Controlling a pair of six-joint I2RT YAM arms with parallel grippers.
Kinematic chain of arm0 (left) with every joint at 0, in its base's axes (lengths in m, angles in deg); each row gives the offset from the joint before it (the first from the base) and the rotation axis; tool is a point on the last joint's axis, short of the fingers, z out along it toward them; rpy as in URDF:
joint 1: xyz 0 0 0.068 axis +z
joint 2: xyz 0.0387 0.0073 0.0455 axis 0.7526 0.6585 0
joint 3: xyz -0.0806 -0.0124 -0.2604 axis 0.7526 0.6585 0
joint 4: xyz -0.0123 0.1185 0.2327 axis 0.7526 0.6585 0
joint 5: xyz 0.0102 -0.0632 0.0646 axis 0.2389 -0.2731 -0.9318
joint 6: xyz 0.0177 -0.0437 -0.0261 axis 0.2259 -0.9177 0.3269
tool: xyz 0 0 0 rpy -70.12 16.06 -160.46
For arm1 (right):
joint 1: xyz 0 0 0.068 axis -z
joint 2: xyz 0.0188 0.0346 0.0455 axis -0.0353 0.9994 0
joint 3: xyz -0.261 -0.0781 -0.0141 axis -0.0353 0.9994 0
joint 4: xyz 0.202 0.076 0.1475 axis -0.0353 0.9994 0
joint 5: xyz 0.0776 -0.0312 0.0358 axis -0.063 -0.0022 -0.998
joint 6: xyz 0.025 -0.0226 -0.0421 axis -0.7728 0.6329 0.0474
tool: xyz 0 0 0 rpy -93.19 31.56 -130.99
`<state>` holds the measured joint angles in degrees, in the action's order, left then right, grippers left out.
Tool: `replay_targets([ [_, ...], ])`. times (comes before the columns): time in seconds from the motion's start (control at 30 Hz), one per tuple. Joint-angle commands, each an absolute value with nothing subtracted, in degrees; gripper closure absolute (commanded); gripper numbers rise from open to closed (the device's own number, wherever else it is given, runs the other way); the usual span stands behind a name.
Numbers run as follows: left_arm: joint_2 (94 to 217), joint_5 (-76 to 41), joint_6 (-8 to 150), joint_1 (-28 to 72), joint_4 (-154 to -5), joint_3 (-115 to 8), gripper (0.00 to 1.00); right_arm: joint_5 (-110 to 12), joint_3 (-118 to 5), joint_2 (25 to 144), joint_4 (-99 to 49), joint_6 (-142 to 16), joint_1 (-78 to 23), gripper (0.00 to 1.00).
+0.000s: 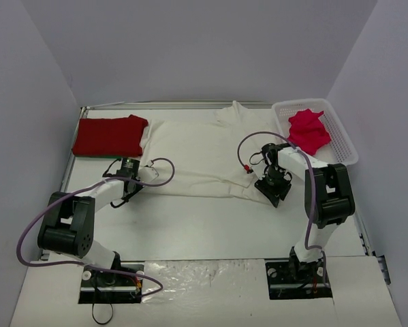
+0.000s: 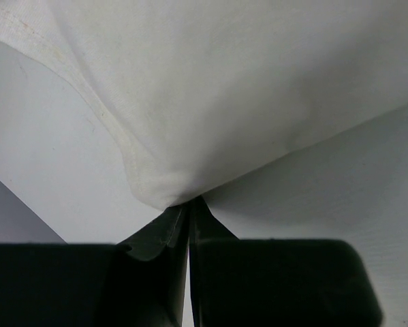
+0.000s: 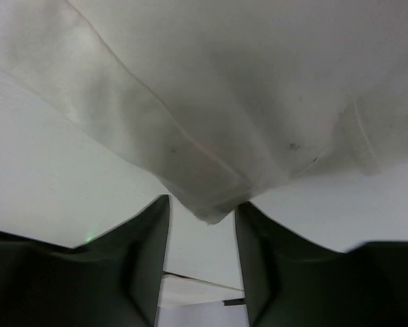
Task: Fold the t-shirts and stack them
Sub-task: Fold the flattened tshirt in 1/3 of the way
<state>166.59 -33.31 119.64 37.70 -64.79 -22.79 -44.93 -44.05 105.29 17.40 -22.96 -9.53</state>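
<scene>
A large cream-white t-shirt [image 1: 197,153] lies spread across the middle of the table. My left gripper [image 1: 133,185] sits at its near left corner, and in the left wrist view the gripper [image 2: 190,204] is shut, with the corner of the shirt [image 2: 244,88] pinched at its tips and slightly raised. My right gripper [image 1: 272,191] is at the near right corner. There the gripper [image 3: 202,204] stands open, and the corner of the shirt [image 3: 244,82] pokes between its fingers. A red t-shirt [image 1: 108,135] lies folded at the back left. A pinkish-red t-shirt [image 1: 308,129] lies crumpled in the basket.
A white lattice basket [image 1: 343,146] stands at the back right, just behind the right arm. Grey walls close in the table on three sides. Purple cables loop over both arms, one hanging over the white shirt near the left gripper.
</scene>
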Motion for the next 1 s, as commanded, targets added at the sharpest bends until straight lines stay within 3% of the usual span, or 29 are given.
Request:
replay_targets([
  [0.0, 165.01, -32.51, 118.18, 38.09, -63.06, -23.2, 0.98, -43.66, -43.34, 105.36, 19.09, -22.62, -9.05, 0.61],
  [0.13, 165.54, -32.51, 117.83, 38.09, -62.53, -23.9, 0.98, -43.48, -42.55, 104.66, 18.65, -22.44, -8.61, 0.92],
  [0.2, 165.71, -32.42, 117.56, 38.09, -62.36, -24.16, 0.98, -43.14, -41.94, 103.88, 18.56, -22.26, -8.26, 1.0],
  [0.43, 162.82, -33.73, 118.52, 38.09, -59.81, -25.04, 0.98, -41.46, -40.88, 99.13, 19.87, -21.04, -5.89, 1.0],
  [0.9, 144.62, -29.61, 120.02, 38.09, -46.45, -26.1, 0.98, -43.31, -41.49, 90.77, 26.29, -16.99, -2.63, 1.0],
  [0.97, 145.06, -28.2, 120.29, 38.0, -46.97, -24.87, 0.88, -44.19, -40.79, 91.3, 25.68, -17.08, -2.55, 1.0],
])
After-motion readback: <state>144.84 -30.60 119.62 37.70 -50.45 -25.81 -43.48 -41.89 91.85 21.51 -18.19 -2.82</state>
